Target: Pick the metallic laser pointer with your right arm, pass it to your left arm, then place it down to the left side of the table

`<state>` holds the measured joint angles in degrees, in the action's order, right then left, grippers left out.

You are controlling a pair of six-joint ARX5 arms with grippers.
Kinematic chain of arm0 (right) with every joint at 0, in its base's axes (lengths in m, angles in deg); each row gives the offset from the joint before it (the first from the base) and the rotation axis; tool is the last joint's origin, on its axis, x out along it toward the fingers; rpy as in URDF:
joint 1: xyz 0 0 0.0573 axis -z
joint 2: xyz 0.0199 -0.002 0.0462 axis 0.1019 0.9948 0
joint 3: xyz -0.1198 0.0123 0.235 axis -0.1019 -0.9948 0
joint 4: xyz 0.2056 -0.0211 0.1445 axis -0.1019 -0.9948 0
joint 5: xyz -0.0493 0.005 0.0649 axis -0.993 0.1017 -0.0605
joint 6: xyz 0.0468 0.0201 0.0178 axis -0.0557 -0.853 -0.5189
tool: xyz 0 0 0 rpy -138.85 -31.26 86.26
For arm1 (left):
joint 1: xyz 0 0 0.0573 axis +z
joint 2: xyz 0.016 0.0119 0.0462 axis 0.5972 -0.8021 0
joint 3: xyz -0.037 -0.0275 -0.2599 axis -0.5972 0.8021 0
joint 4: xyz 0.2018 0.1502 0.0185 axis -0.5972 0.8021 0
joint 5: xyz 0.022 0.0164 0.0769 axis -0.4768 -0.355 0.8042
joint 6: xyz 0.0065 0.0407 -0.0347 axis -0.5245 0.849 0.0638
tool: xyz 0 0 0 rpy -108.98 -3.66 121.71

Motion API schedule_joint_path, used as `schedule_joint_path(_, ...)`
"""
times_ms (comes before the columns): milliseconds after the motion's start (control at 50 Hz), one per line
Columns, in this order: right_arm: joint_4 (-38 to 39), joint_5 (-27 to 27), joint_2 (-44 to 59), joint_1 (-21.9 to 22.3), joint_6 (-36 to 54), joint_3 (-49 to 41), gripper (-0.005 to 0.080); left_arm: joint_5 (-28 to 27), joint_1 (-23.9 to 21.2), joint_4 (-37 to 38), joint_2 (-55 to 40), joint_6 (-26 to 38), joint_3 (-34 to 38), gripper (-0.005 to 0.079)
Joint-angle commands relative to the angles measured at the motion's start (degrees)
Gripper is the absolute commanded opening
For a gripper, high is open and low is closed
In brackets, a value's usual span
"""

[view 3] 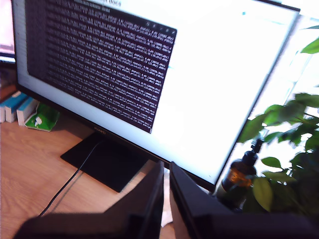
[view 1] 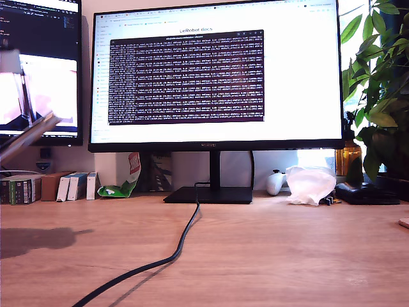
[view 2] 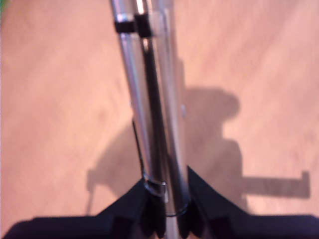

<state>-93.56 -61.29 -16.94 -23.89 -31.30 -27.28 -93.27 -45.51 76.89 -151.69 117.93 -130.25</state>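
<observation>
In the exterior view I count two monitors: a large one showing a dark terminal window and a second one at the exterior view's left edge. One black cable snakes across the table from the large monitor's stand. A row of small boxes stands at the exterior view's left, one leafy plant at its right, and one crumpled clear bag lies near the stand. A blurred pale shape reaches in from the exterior view's left edge, above a shadow on the wood; it may be an arm, but I cannot tell.

In the first wrist view there is one metallic laser pointer, clamped between the two black fingers of my first gripper. It is a long shiny silver cylinder with a dark band near its far end and a thin clip along its side. It is held above the table, and its shadow falls on the wood.

In the second wrist view my second gripper holds nothing; its two black fingers stand nearly together with only a thin gap. Beyond it are the large monitor, one amber bottle and the plant.
</observation>
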Motion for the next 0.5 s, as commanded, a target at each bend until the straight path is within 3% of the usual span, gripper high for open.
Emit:
schedule_joint_path(0,0.2,-0.2,-1.5,0.2,-0.5,-3.0,-0.0011,1.1,0.1,1.8,-2.7,1.4,-0.6,-0.0022)
schedule_joint_path(220,-1.3,2.7,-7.3,0.2,-0.4,-5.5,-0.0011,4.3,0.1,6.4,-9.6,1.9,-2.7,-0.0022)
schedule_joint_path(480,-2.4,4.9,-10.6,0.2,-0.7,-5.5,-0.0011,5.9,0.1,21.0,-18.7,2.8,-14.7,-0.0022)
